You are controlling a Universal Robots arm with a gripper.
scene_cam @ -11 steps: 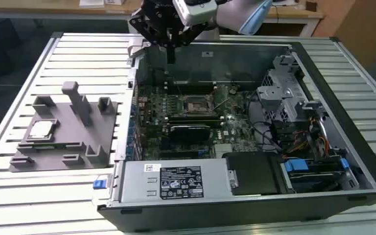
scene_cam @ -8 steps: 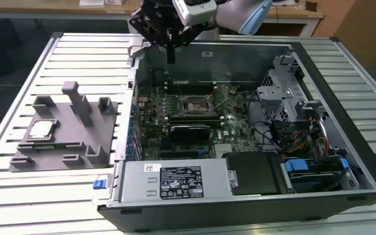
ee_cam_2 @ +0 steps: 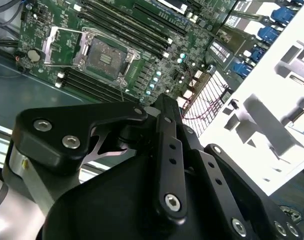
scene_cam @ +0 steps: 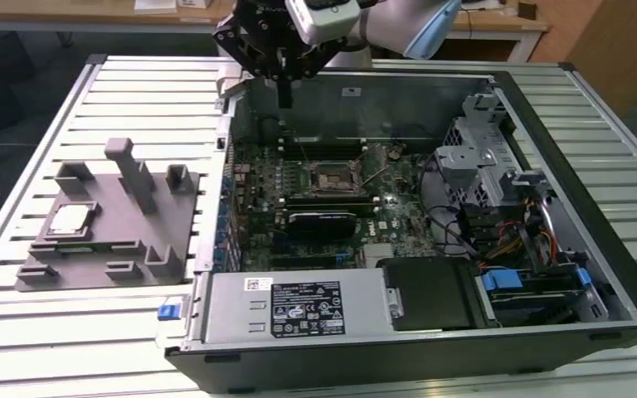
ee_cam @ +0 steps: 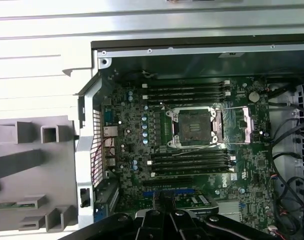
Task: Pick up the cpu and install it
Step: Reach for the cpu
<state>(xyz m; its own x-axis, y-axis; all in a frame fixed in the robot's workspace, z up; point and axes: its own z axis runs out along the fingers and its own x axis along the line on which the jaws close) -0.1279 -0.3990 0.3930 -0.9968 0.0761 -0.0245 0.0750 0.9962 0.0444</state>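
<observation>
The cpu (scene_cam: 70, 220), a small silvery square chip, lies flat in a recess of the grey fixture (scene_cam: 109, 249) on the exterior view's left, outside the computer case. The motherboard's cpu socket (scene_cam: 333, 176) (ee_cam: 194, 127) (ee_cam_2: 103, 56) stands open, its metal bracket swung aside and its dark frame bare. My gripper (scene_cam: 284, 104) (ee_cam: 164, 212) (ee_cam_2: 164, 102) hangs over the far rim of the case, above the board and well away from the cpu. Its fingers are shut together with nothing between them.
The open case (scene_cam: 584, 166) lies on a slatted metal table (scene_cam: 31, 332). Inside are a power supply (scene_cam: 296, 307), a black block (scene_cam: 430, 290), a drive cage (scene_cam: 484, 157) and loose cables (scene_cam: 507, 240). Memory slots (ee_cam: 187, 92) flank the socket.
</observation>
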